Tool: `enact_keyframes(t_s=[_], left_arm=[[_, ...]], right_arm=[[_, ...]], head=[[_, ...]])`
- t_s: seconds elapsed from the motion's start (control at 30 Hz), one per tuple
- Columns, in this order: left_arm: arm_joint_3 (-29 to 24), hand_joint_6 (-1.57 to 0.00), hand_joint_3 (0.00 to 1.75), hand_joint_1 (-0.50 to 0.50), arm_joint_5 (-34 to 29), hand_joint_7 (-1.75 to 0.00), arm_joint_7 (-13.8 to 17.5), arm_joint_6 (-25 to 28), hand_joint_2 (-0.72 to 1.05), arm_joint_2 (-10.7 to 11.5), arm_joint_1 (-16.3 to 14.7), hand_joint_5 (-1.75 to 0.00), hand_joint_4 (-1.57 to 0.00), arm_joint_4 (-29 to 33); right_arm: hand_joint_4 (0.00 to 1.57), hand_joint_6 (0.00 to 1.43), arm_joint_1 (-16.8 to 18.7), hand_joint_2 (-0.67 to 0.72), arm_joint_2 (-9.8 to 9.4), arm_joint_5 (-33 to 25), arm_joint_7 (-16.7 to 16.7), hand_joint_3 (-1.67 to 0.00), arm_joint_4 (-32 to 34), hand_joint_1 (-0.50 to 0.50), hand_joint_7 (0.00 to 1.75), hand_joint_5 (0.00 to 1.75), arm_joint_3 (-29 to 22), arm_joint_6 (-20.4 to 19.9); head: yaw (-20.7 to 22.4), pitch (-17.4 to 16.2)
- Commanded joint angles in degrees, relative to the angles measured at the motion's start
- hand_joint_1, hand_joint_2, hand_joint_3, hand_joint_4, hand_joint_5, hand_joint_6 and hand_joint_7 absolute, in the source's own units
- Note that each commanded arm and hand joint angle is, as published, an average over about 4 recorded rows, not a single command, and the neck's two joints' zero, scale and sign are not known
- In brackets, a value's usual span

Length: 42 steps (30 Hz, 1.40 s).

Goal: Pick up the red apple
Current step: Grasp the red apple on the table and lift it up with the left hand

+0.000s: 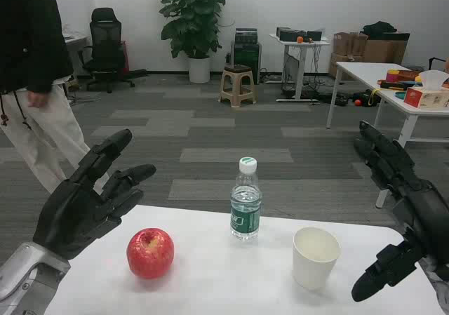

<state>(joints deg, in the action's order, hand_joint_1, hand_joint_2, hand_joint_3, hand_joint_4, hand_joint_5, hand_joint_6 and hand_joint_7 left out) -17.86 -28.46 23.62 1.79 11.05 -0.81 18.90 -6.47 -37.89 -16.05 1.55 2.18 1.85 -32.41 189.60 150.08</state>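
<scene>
Red apple (150,252) sits upright, stem dimple up; left hand (90,201) beside.

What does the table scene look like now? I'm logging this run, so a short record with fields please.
target: apple, red, on the table, left of centre
left hand: open, raised beside the apple, not touching it
right hand: open, at the table's right edge
other items: bottle upright mid-table; cup upright to its right
bystander: person standing at far left
</scene>
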Motion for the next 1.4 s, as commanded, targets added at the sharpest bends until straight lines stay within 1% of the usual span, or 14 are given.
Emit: enact_keyframes(t_s=[0.03,0.1,0.27,0.33,0.5,0.8,0.87,1.0,1.03,1.13,1.2,1.27,1.33,1.4], left_arm=[[10.83,0.00,0.00,-0.43,3.59,-0.28,-3.67,-38.70,1.05,-5.86,4.50,-0.51,0.00,-21.95],[10.83,0.00,0.04,-0.43,3.63,-0.28,-3.67,-38.70,1.05,-5.86,4.50,-0.51,0.00,-21.95],[10.83,0.00,0.07,-0.42,3.70,-0.28,-3.67,-38.70,1.05,-5.86,4.50,-0.51,0.00,-21.95],[10.85,0.00,0.02,-0.43,3.79,-0.28,-3.67,-38.68,1.05,-5.86,4.46,-0.51,0.00,-21.91],[11.09,0.00,0.04,-0.41,4.01,-0.28,-3.76,-37.93,1.05,-5.69,2.77,-0.51,0.00,-21.18],[11.20,0.00,0.07,-0.42,4.31,-0.28,-3.76,-36.50,1.05,-5.77,0.37,-0.51,0.00,-20.22],[11.18,0.00,0.04,-0.41,4.36,-0.28,-3.72,-34.37,1.05,-4.85,-0.42,-0.51,0.00,-19.21],[11.57,0.00,0.00,-0.41,4.38,-0.28,-3.76,-29.65,1.05,-0.76,-1.56,-0.51,0.00,-16.83],[11.64,0.00,0.02,-0.42,4.38,-0.28,-3.76,-29.08,1.05,-0.24,-1.65,-0.51,0.00,-16.55],[12.10,0.00,0.04,-0.42,4.44,-0.28,-3.89,-26.57,1.05,2.16,-2.09,-0.51,0.00,-15.49],[12.48,0.00,0.02,-0.41,4.44,-0.28,-3.91,-24.15,1.05,4.05,-2.26,-0.51,0.00,-14.55],[13.07,0.00,0.07,-0.41,4.31,-0.28,-3.89,-21.85,1.05,6.24,-2.26,-0.51,0.00,-13.89],[13.90,0.00,0.07,-0.41,3.98,-0.28,-3.91,-20.24,1.05,8.60,-1.98,-0.51,0.00,-13.71],[14.65,0.00,0.07,-0.41,3.48,-0.28,-3.94,-19.21,1.05,10.53,-1.43,-0.51,0.00,-13.71]], right_arm=[[0.00,0.00,3.48,0.41,7.21,1.34,-2.08,0.00,-7.72,-0.46,0.14,0.00,-5.28,-11.60],[0.00,0.00,3.48,0.41,7.17,1.30,-2.08,0.00,-7.72,-0.46,0.14,0.00,-5.28,-11.60],[0.00,0.00,3.59,0.41,7.13,1.28,-2.08,0.00,-7.70,-0.46,0.14,0.00,-5.35,-11.56],[0.00,0.00,3.86,0.41,7.13,1.26,-2.08,0.00,-7.57,-0.46,0.14,0.00,-5.37,-11.54],[0.00,0.00,5.88,0.41,6.73,1.19,-2.30,0.00,-6.49,-0.46,0.14,0.00,-5.59,-11.16],[0.00,0.00,9.68,0.41,6.51,1.11,-2.52,0.00,-5.55,-0.46,0.14,0.00,-5.87,-10.39],[0.00,0.00,10.91,0.41,5.96,1.00,-2.67,0.00,-5.52,-0.46,0.14,0.00,-5.54,-10.24],[0.00,0.00,12.84,0.41,4.80,0.75,-2.78,0.00,-5.66,-0.46,0.14,0.00,-4.53,-9.91],[0.00,0.00,13.04,0.41,4.73,0.75,-2.78,0.00,-5.68,-0.46,0.14,0.00,-4.47,-9.89],[0.00,0.00,14.12,0.41,4.36,0.75,-2.78,0.00,-5.85,-0.46,0.14,0.00,-4.11,-9.87],[0.00,0.00,14.98,0.41,3.76,0.78,-2.78,0.00,-5.96,-0.46,0.14,0.00,-3.65,-9.69],[0.00,0.00,15.61,0.41,3.06,0.82,-2.78,0.00,-6.12,-0.46,0.14,0.00,-3.21,-9.45],[0.00,0.00,15.88,0.41,2.56,0.82,-2.78,0.00,-6.40,-0.46,0.14,0.00,-2.91,-9.30],[0.00,0.00,15.90,0.41,2.29,0.78,-2.76,0.00,-6.75,-0.46,0.14,0.00,-2.62,-9.25]], head=[[1.95,4.55],[1.17,2.73],[1.19,2.59],[1.25,2.52],[1.14,1.80],[1.44,1.24],[1.45,1.18],[1.45,-3.47],[1.38,-3.60],[1.13,-6.92],[0.82,-9.91],[0.33,-13.67],[-0.09,-16.02],[-0.34,-17.01]])
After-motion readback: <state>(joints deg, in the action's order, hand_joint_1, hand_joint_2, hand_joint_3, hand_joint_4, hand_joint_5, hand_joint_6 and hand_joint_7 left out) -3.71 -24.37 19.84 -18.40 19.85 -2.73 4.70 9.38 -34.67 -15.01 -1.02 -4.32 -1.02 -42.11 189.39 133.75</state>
